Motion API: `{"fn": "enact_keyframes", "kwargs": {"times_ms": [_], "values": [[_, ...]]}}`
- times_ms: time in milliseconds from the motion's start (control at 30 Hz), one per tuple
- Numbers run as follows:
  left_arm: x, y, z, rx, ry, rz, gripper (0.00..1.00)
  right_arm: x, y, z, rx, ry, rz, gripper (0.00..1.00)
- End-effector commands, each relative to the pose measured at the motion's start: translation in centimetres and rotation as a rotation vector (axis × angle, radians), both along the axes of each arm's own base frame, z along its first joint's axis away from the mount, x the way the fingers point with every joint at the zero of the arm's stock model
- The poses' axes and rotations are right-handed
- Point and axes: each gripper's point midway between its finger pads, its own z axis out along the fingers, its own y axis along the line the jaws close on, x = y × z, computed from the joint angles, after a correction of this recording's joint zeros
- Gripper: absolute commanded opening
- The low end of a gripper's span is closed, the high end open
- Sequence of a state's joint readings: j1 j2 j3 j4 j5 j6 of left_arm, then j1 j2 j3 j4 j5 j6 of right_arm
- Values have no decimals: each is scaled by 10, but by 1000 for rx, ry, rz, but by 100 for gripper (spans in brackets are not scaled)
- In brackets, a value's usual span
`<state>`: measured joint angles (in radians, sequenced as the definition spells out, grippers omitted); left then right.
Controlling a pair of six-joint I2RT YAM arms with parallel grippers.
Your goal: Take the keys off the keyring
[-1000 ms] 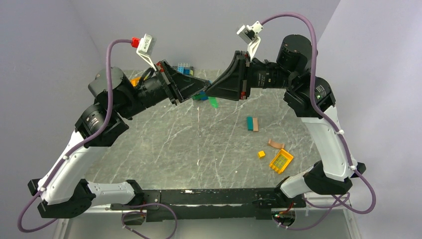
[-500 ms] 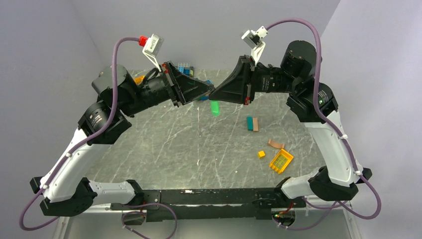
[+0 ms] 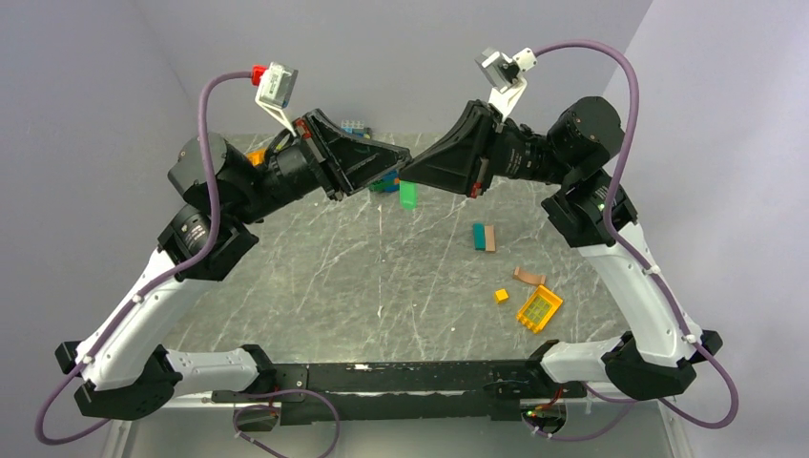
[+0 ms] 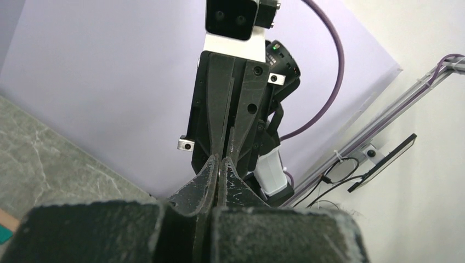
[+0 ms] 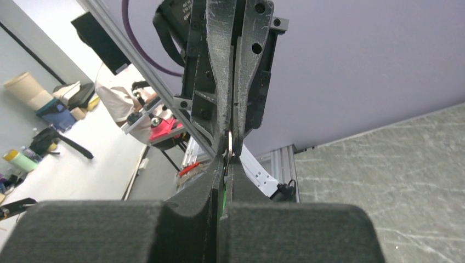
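My left gripper (image 3: 397, 171) and right gripper (image 3: 407, 175) meet tip to tip above the back of the table. A green key (image 3: 408, 195) hangs just below the tips, with blue, green and orange bricks on the table behind it under the left fingers. In the right wrist view a thin metal keyring (image 5: 231, 146) sits edge-on between the left gripper's shut fingers, and a green sliver (image 5: 224, 186) shows between my right gripper's (image 5: 227, 162) shut jaws. In the left wrist view my left gripper (image 4: 221, 160) is shut, facing the right gripper's fingers.
A teal and brown block pair (image 3: 484, 237), a tan piece (image 3: 528, 276), a small yellow block (image 3: 501, 296) and a yellow grid piece (image 3: 539, 308) lie on the right of the marble table (image 3: 315, 277). Blue bricks (image 3: 355, 127) sit at the back edge.
Both grippers stayed tip to tip while the arms shifted; the right arm's elbow shifted slightly right and down in the top view. The green key swung slightly and hangs about where it was.
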<state>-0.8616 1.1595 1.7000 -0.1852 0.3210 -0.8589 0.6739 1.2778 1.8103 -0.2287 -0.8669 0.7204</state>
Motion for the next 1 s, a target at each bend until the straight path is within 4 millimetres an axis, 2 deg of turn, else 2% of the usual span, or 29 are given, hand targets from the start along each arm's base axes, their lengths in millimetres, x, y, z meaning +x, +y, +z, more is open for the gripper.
{"fn": "enact_keyframes", "kwargs": {"times_ms": [0,133,367,600,733,967], "values": [[-6,10,32,-135,-63,13,0,6,3,23,106,-27,-30,0],[-3,17,37,-194,-68,65,0,11,2,32,151,-27,-61,0],[1,15,42,-251,-77,154,0,22,-2,51,239,-45,-135,0],[-3,20,48,-350,-94,253,0,31,-8,67,287,-75,-208,0],[-2,28,46,-377,-76,301,0,34,-9,70,287,-93,-231,0],[-2,23,39,-371,-38,293,0,35,-9,68,294,-73,-228,0]]}}
